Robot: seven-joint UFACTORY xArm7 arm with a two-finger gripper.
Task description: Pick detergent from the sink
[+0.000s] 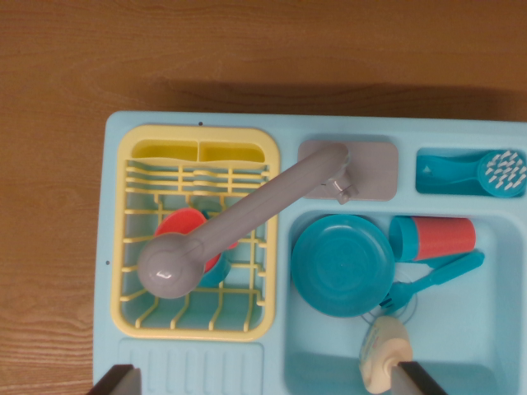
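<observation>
Wood grain fills the top and the left edge of your wrist view, a brown tabletop [247, 49] under a pale blue toy sink unit [111, 206] that takes up most of the frame. Starting at the left, you've got a yellow dish rack [132, 317] sitting in the unit's left half, with two small cutlery pockets along its upper edge. Inside it a red plate [177, 222] and something blue stand among the wires, both partly hidden. A grey faucet [239, 218] swings diagonally over them, its round head hanging over the rack and its base planted at upper centre on a grey block. Move to the right of centre and you're in the basin [478, 329]: a round blue plate [342, 263] lies flat at its upper left. Just beside it, to the right, a red cup [445, 237] with a blue rim lies on its side. Below the cup a blue fork [432, 280] lies slanted, its tines near the plate's lower right edge. In the upper right corner a blue scrub brush [494, 171] rests in its own recess. Now the target: the cream-coloured detergent bottle [380, 355] lies in the basin at bottom centre-right, just below the plate and fork. Your gripper [262, 383] shows only as two dark fingertips at the bottom edge, spread wide and holding nothing; the right fingertip [416, 380] is high above the bottle, not touching it.
</observation>
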